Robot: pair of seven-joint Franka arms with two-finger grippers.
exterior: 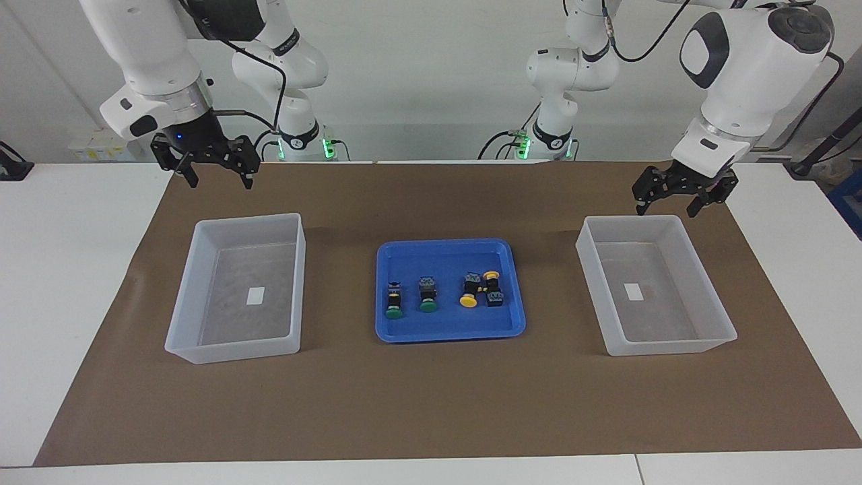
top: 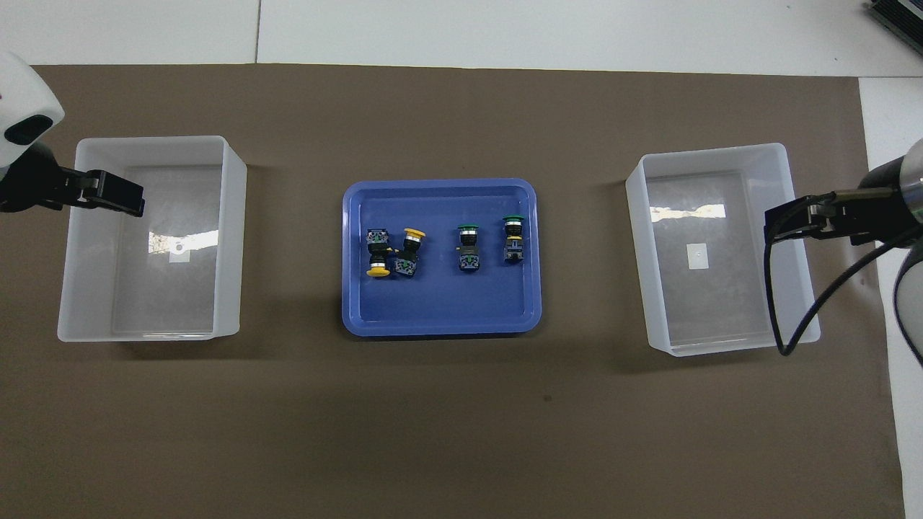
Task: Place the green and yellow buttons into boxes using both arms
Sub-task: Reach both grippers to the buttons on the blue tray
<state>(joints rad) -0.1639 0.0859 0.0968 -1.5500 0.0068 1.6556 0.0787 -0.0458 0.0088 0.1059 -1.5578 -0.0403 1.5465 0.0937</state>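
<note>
Four buttons lie in a blue tray [exterior: 450, 330] at the middle of the mat. The two green buttons [exterior: 394, 300] [exterior: 428, 295] lie toward the right arm's end of the tray, and the two yellow buttons [exterior: 469, 291] [exterior: 491, 285] lie close together toward the left arm's end. One translucent box [exterior: 232, 350] stands at the right arm's end and the other box [exterior: 667, 347] at the left arm's end; each holds only a white label. My right gripper [exterior: 221, 182] hangs open and empty over the mat by its box's robot-side rim. My left gripper [exterior: 667, 210] hangs open and empty over the other box's rim.
A brown mat [exterior: 431, 404] covers most of the white table [exterior: 67, 269]. In the overhead view the tray [top: 440, 324] sits between the boxes [top: 229, 238] [top: 638, 238], with bare mat between them. A black cable [top: 775, 303] loops down from the right gripper [top: 770, 220].
</note>
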